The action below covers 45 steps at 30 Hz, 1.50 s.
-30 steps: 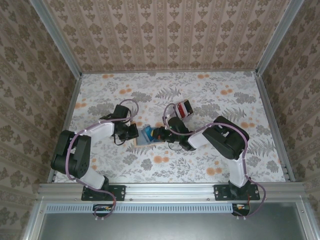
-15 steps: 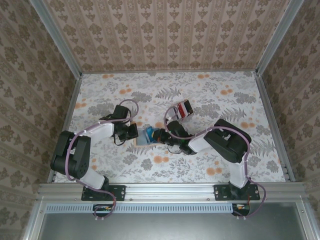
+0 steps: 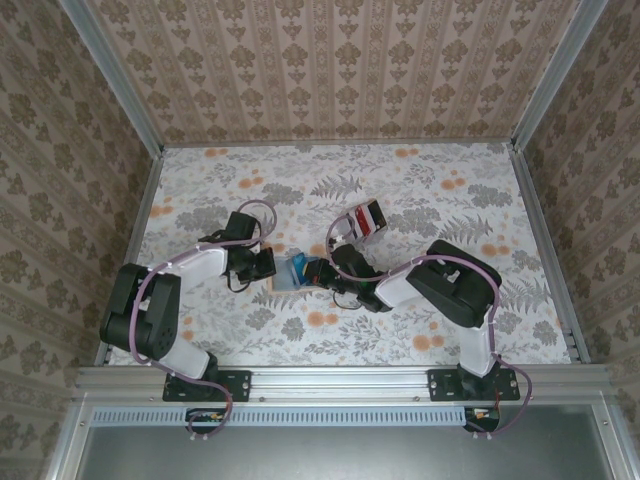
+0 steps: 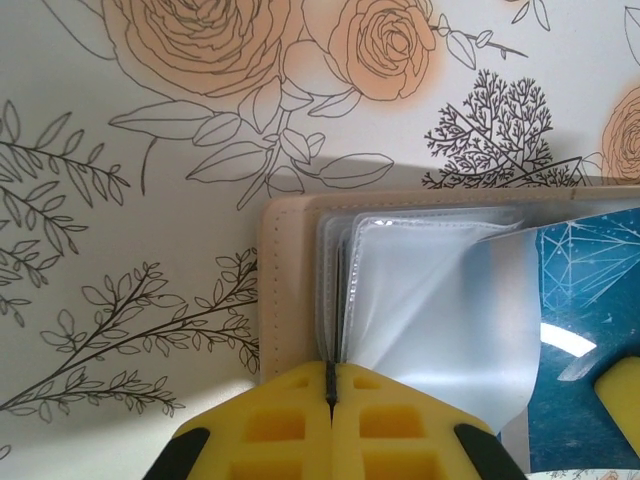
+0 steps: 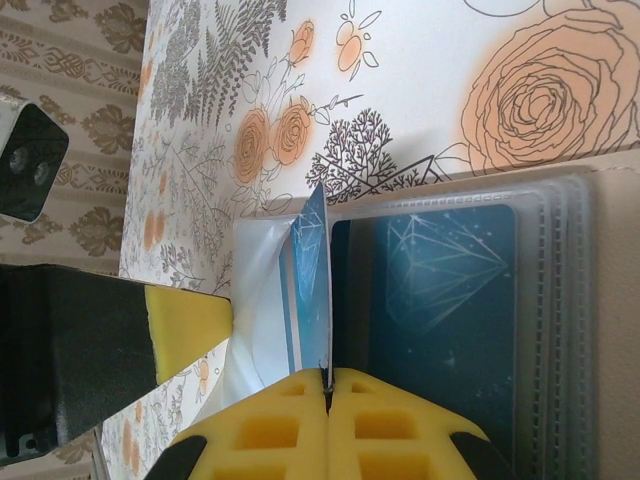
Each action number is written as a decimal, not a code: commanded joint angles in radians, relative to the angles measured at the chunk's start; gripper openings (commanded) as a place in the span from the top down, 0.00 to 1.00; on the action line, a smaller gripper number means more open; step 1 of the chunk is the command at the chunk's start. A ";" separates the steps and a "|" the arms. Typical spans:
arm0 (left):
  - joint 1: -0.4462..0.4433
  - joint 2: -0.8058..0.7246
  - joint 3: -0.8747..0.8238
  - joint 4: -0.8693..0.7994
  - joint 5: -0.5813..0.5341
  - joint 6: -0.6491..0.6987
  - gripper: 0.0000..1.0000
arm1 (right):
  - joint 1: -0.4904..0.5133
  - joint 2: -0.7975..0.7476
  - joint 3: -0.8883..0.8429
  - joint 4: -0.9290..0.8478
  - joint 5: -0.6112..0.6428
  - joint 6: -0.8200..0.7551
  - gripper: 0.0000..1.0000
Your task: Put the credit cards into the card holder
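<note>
On the counter (image 3: 430, 180), lying open: card holder (image 3: 290, 272), clear sleeves fanned up. At its left edge, left hand (image 4: 330, 385) pressed together on a clear sleeve (image 4: 440, 300). At its right side, right hand (image 5: 326, 378) pinching what looks like a blue card (image 5: 312, 290) on edge, beside that sleeve. Beyond the card holder, well apart: other credit cards (image 3: 368, 217). Risks: buckling the blue card against the sleeve lip if angled off; dragging the card holder or tearing plastic if pulled too hard.
</note>
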<state>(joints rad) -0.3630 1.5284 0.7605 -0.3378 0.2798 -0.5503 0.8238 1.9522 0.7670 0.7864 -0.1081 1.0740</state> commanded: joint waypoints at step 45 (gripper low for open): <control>0.000 0.028 -0.039 -0.089 -0.034 -0.007 0.99 | 0.006 -0.089 0.343 -0.853 -0.008 -0.430 0.92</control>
<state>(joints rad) -0.3592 1.5291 0.7586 -0.3538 0.2577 -0.5507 0.8265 1.8244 1.0550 0.0280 -0.0444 0.6991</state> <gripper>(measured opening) 0.048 0.094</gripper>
